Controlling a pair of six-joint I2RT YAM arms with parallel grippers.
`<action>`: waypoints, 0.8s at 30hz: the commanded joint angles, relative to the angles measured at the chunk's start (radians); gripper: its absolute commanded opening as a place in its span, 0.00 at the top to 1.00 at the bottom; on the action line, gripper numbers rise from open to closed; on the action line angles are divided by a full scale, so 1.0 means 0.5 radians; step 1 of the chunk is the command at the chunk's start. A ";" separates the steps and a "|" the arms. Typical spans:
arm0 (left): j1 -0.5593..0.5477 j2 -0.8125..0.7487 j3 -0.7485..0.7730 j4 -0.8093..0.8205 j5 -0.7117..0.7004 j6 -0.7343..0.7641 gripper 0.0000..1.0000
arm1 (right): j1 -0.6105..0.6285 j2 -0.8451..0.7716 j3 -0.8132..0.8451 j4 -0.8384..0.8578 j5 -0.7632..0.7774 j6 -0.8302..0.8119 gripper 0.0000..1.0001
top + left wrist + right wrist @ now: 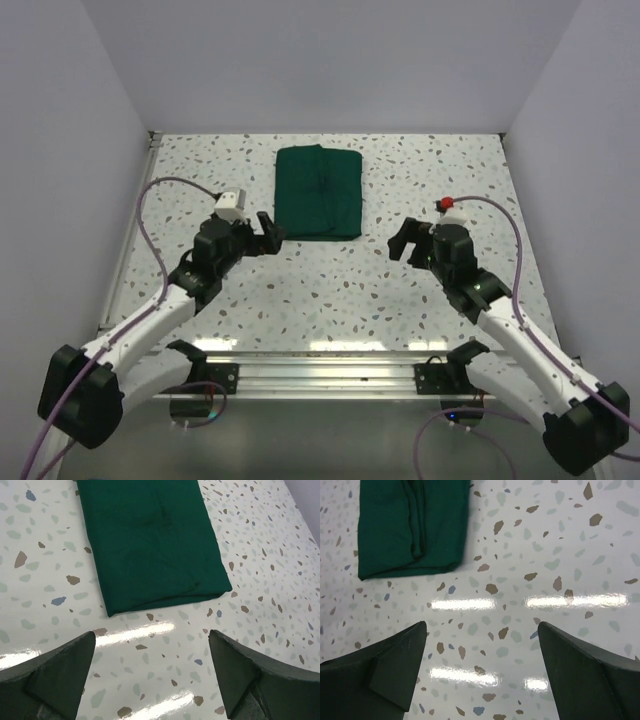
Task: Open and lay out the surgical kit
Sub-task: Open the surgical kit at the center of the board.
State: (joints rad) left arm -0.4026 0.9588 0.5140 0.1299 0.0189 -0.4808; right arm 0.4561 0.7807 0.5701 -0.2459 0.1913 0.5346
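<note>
Since the dark green cloth wrap lies as a closed, folded bundle flat on the speckled surface, toward the far middle, I judge the job to be at its very start. Nothing is unwrapped, and whatever is inside is hidden. My left end effector hovers just beside the bundle's near-left corner, jaws spread wide and holding nothing. My right end effector hangs to the near right, apart from the cloth, equally wide and empty. The left wrist view shows the bundle's near edge just ahead of the jaws. The right wrist view shows a raised fold running up the cloth from near the middle of its near edge. To do the first move well, I would take only the uppermost flap and not the full thickness. I would come in low, pinch a single layer close to a corner, then lift and draw it outward slowly so the contents are not dragged or tipped. I cannot tell from here which flap lies on top, so I would test gently. I would keep the other arm ready to steady the bundle if it starts to slide.
</note>
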 commanded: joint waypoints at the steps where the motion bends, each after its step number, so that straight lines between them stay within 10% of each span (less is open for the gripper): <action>1: -0.265 0.259 0.251 -0.036 -0.476 0.035 0.00 | 0.002 0.272 0.286 -0.140 0.228 -0.044 0.04; 6: -0.826 0.959 0.866 -0.253 -1.230 0.087 0.01 | 0.014 0.399 0.256 -0.039 0.305 0.060 0.08; 12: -0.925 1.799 1.294 -0.337 -1.296 0.136 0.21 | 0.030 0.424 0.087 0.123 0.299 0.041 0.11; 24: -0.928 2.114 1.552 -0.146 -1.428 0.225 0.23 | 0.033 0.329 0.066 0.108 0.298 0.035 0.11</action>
State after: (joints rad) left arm -0.8703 2.0254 1.2560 0.0063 -0.6449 -0.3954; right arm 0.4667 0.9680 0.6060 -0.2245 0.3237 0.5423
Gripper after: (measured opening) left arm 0.780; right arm 0.894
